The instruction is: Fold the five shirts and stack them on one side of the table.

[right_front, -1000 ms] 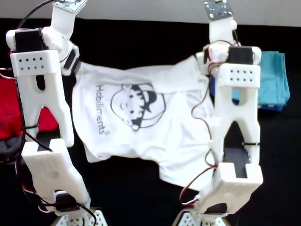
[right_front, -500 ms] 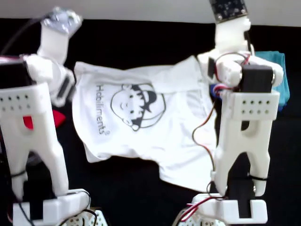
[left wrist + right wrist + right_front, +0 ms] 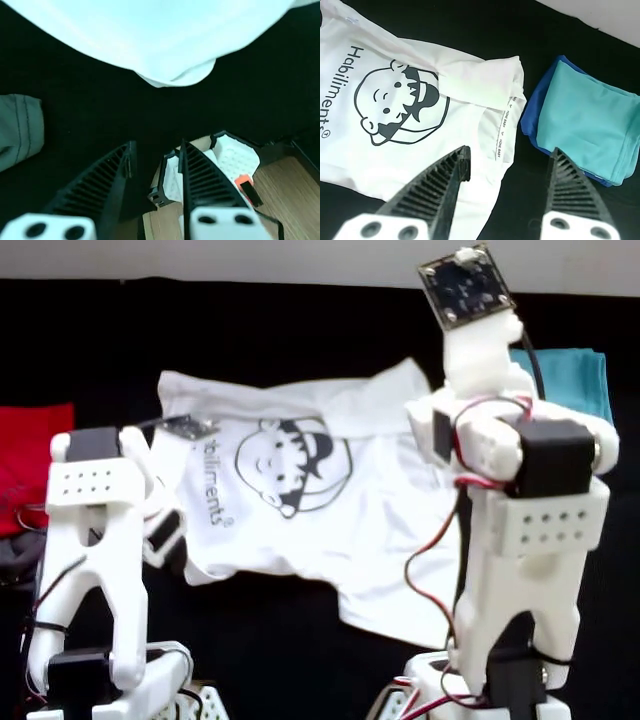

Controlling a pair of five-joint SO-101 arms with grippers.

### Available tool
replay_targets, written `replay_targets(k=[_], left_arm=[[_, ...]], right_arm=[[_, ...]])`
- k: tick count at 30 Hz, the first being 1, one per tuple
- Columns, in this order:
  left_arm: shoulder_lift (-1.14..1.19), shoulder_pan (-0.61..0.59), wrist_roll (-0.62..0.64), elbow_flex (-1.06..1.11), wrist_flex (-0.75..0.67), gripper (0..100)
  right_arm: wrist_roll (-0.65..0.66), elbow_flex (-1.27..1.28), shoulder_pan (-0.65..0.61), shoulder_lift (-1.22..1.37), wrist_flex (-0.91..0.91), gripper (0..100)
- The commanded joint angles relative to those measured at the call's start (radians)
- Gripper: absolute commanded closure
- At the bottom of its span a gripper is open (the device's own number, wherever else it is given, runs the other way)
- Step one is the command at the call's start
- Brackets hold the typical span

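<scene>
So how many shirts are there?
5: white cloth shirt with face print, spread mid-table; folded teal shirt atop folded blue shirt, far right; red shirt, left edge; grey garment near it, probably a shirt.

The high view looks down over the black table (image 3: 300, 330) from behind the 2 arms (image 3: 95, 510). Each wrist view faces down from above the tabletop. All 3 views share the white shirt (image 3: 330, 530).
</scene>
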Motion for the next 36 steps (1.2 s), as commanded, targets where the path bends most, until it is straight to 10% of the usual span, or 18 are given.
replay_targets(k=[1,12,36], left_arm=[[-0.027,0.035,0.060,0.099,-0.140,85],[-0.025,0.239,0.328,0.176,-0.348,85],[-0.025,0.229,0.336,0.214,-0.239,85]], right_arm=[[-0.005,0.074,-0.008,-0.061,0.012,75.3],[-0.003,0.720,-0.008,-0.361,-0.125,75.3],[0.003,1.313,-0.004,-0.768,-0.332,75.3]])
